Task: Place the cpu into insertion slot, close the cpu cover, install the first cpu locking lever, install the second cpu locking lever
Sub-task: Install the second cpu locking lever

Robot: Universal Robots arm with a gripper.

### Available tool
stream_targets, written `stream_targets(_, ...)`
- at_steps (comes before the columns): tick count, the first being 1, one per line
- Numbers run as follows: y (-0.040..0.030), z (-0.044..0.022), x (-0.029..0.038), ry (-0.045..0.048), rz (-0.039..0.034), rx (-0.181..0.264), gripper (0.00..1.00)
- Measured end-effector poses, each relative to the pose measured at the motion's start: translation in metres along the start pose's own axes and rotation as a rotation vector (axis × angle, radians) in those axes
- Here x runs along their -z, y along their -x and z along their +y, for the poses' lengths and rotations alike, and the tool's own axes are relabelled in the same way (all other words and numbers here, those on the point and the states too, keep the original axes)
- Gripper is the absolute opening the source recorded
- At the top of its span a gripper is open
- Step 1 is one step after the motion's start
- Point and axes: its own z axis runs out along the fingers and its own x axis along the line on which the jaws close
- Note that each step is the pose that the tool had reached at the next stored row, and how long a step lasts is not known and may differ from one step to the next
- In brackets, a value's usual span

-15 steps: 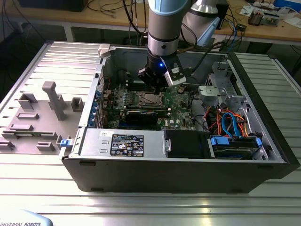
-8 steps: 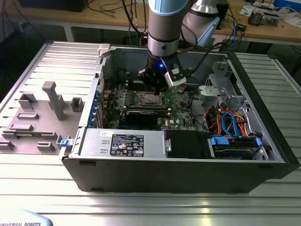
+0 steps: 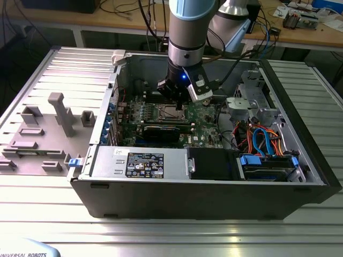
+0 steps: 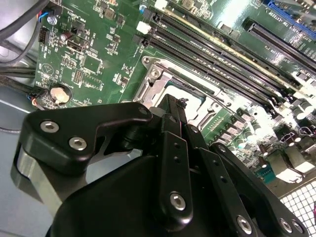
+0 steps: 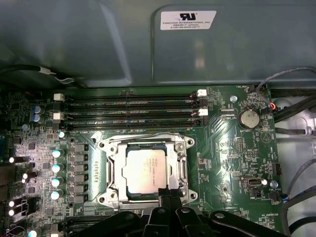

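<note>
cpu (image 5: 146, 170): you can see it lying flat in the insertion slot (image 5: 113, 174), silver top up, square to the frame around it.
cpu cover (image 5: 182, 163): the silver frame plate lies down around the chip, with the chip showing through its window (whether it is latched, you cannot tell).
Gripper (image 5: 167, 196): in the first wrist view its black fingertips are drawn together into one narrow tip, pinching nothing that you can make out, right at the socket's edge nearest the camera.
Relation that matters: the chip lies just beyond the tip, so the tip stands over the socket's rim rather than its centre; the second wrist view puts the same tip (image 4: 174, 106) at the metal frame's edge.
Memory slots (image 5: 131, 106): long and dark, running parallel to the socket's far side.
Computer case (image 3: 300, 176): open on the table, with the arm reaching down into it.
Writing: white labels with print sit on the case wall and the power supply; you need none of it for this job.
</note>
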Motion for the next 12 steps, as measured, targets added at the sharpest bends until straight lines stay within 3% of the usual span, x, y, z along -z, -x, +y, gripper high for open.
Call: stream_targets(12, 0.0001, -0.0014, 0.0002, 0.0, 0.0, 0.0, 0.11)
